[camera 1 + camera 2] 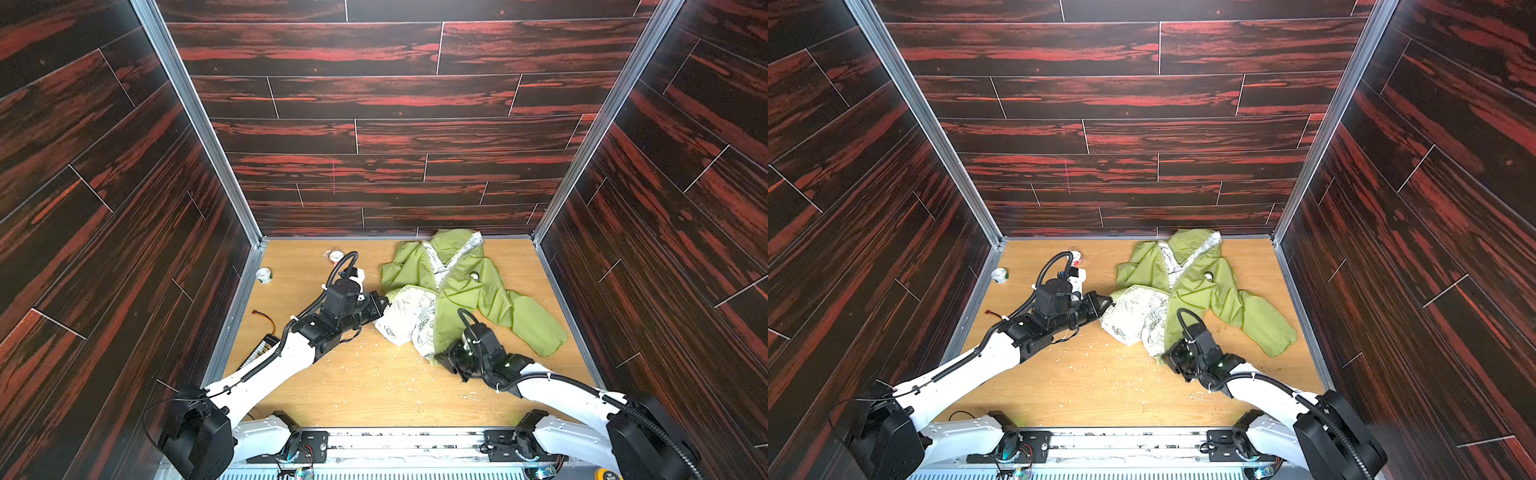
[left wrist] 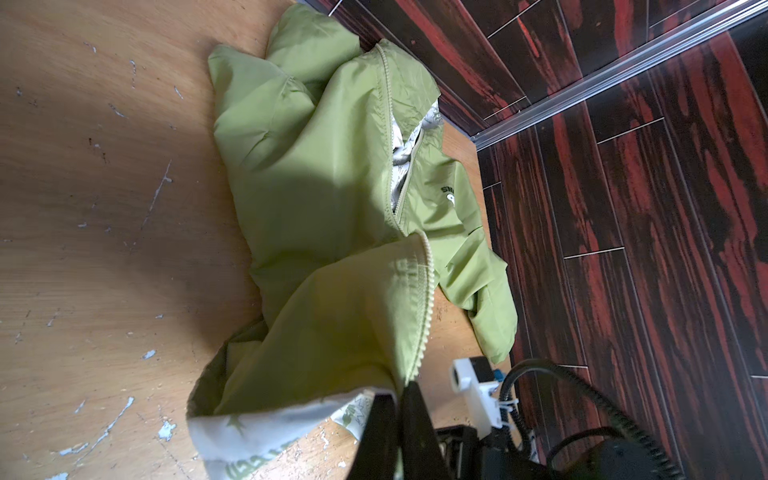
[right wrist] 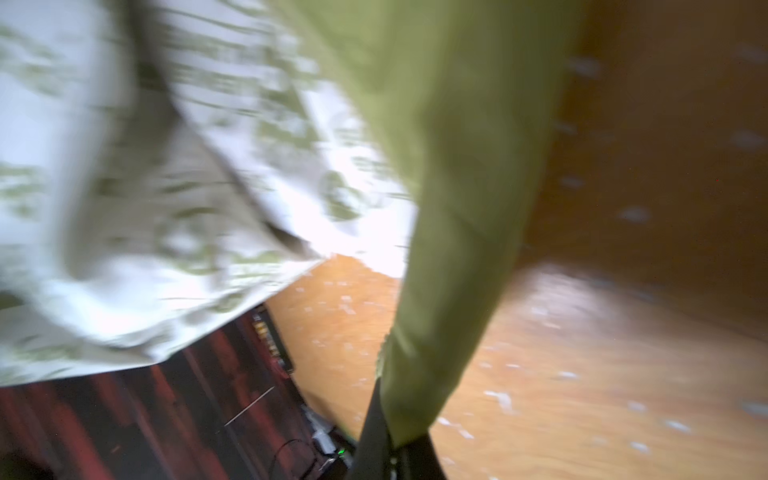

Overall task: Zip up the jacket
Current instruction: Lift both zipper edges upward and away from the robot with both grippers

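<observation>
Dark red wood-pattern walls point(image 1: 374, 104) box in a light wooden table point(image 1: 353, 386), scuffed with pale flecks.

The jacket point(image 1: 469, 291) point(image 1: 1200, 295) point(image 2: 316, 166) point(image 3: 457, 208) is lime green. It lies on the right half of the table with its hood at the back wall and one sleeve trailing toward the right wall. Its front is open. The near-left front panel is flipped over, so the pale patterned lining point(image 1: 409, 316) point(image 1: 1138, 316) faces up.

My left gripper point(image 1: 384, 303) point(image 1: 1106, 305) point(image 2: 399, 399) comes in from the left. It is clamped tight on the flipped panel's edge, right where the zipper point(image 2: 428, 291) teeth run down into my fingers.

My right gripper point(image 1: 440, 357) point(image 1: 1165, 357) point(image 3: 392, 440) sits at the jacket's near bottom corner. It is pinched closed on a strip of green fabric, which pulls up taut from it. That wrist view is blurred, so I can't tell whether it has the zipper end or just the hem.

The two tooth rows stand apart higher up, with lining showing between them. A small white print point(image 1: 473, 275) point(image 2: 451, 195) with dark lettering sits on the chest.

Along the left side there is a black bar with a cable point(image 1: 264, 347), and a small white-green object point(image 1: 264, 275) lies near the left wall. A white-red bit point(image 1: 336, 255) lies near the back.
</observation>
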You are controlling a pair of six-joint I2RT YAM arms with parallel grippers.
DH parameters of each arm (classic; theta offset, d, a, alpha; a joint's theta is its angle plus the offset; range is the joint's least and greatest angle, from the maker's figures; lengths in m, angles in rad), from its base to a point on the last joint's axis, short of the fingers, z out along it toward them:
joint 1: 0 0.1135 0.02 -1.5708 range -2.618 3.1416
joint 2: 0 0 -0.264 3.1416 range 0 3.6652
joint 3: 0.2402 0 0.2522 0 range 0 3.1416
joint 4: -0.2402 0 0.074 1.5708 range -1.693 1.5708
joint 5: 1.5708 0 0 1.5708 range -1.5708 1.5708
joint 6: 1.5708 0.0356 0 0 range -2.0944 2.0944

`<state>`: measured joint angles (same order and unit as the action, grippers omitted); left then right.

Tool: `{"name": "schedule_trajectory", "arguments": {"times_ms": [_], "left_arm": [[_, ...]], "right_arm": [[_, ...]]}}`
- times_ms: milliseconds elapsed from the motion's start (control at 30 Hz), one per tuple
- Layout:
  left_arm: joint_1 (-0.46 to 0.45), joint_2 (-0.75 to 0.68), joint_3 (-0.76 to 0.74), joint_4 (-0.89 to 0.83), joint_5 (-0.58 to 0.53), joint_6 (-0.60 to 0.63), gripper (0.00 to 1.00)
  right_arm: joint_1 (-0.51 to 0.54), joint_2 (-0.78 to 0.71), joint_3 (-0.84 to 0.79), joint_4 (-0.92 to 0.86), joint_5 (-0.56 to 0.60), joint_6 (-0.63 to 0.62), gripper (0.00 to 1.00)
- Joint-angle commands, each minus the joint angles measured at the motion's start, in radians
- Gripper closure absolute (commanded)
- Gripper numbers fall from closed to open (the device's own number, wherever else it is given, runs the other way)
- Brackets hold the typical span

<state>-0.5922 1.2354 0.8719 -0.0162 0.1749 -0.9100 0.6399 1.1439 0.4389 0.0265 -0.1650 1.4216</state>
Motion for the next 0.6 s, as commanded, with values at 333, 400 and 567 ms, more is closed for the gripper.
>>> {"name": "schedule_trajectory", "arguments": {"times_ms": [333, 400, 567], "left_arm": [[0.032, -0.082, -0.027, 0.207, -0.032, -0.072, 1.0], [0.032, -0.104, -0.072, 0.311, -0.084, -0.094, 1.0], [0.032, -0.105, -0.097, 0.474, -0.078, -0.06, 1.0]], "right_arm": [[-0.182, 0.092, 0.382, -0.164, -0.227, -0.233, 1.0], [-0.192, 0.109, 0.429, -0.157, -0.25, -0.266, 1.0], [-0.204, 0.163, 0.545, -0.15, -0.319, -0.299, 1.0]]}}
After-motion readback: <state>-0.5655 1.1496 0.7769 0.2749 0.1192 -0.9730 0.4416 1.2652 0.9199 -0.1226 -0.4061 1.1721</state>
